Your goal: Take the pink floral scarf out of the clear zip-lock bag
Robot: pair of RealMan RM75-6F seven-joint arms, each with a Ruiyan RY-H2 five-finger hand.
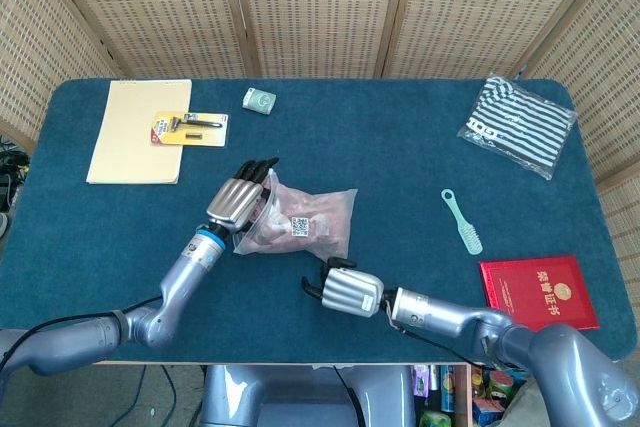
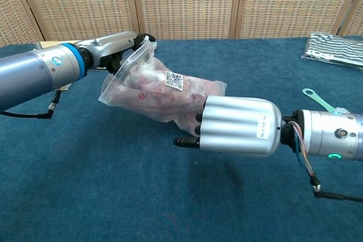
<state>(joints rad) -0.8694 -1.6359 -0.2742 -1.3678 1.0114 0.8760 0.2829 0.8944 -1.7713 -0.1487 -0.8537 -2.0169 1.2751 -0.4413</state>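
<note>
The clear bag [image 1: 303, 226] lies near the middle of the blue table [image 1: 400, 162], and the pink scarf [image 2: 164, 97] is bunched inside it. The left hand [image 1: 240, 203] holds the bag's open end, fingers over the flap. The right hand [image 1: 343, 290] hovers just in front of the bag, at its near right corner, back plate up; I cannot tell how its fingers lie. Right of the bag lies a green comb [image 1: 462, 221], with a red booklet [image 1: 537, 293] beyond it.
</note>
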